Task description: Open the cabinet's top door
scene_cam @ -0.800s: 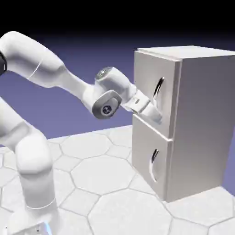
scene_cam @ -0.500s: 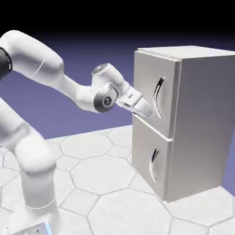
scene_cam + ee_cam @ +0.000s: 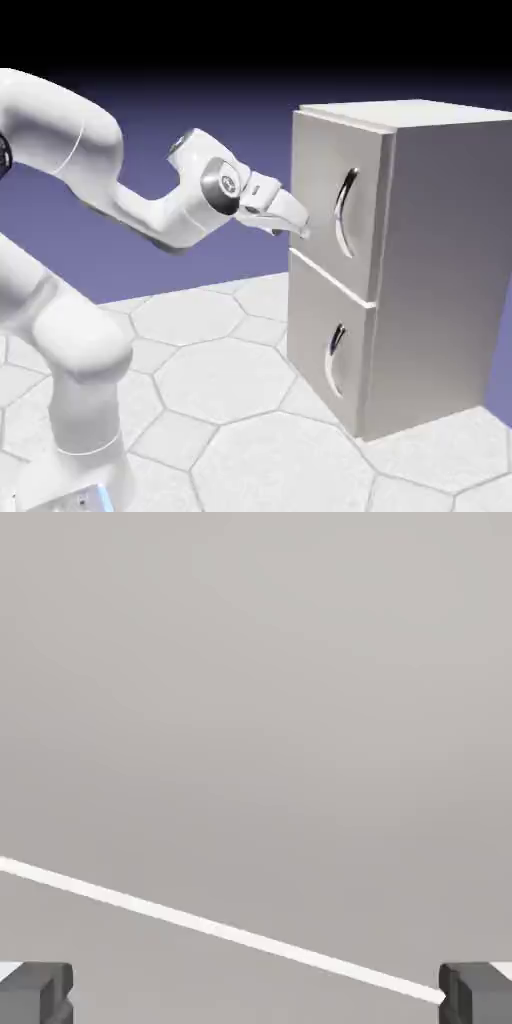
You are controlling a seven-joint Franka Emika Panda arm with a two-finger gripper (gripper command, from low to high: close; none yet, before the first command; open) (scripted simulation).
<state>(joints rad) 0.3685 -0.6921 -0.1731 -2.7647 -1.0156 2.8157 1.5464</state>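
Exterior view: the cabinet (image 3: 430, 260), a boxy light grey unit, stands on the hexagon-patterned tabletop (image 3: 230, 400) at the picture's right, with its front turned toward the arm. The top door (image 3: 322, 195) is the upper of two stacked front panels and sits flush with the cabinet body, shut, with its curved silver handle (image 3: 345, 210) running upright near the panel's right edge. The lower door (image 3: 318, 345) below it carries a similar handle (image 3: 334, 360) and is also shut. The white arm (image 3: 90, 200) rises from the lower left and reaches right, and its end effector (image 3: 297, 227) points slightly downward at the left edge of the top door, clear of the handle; whether the tips touch the panel cannot be told from here. In the hand view, flat grey door surface fills almost the whole picture, crossed by a thin bright line (image 3: 220, 930) that slants down to the right. The two grey fingertips (image 3: 35, 992) show at the bottom corners, far apart with nothing between them, so the end effector is spread wide and grips nothing.
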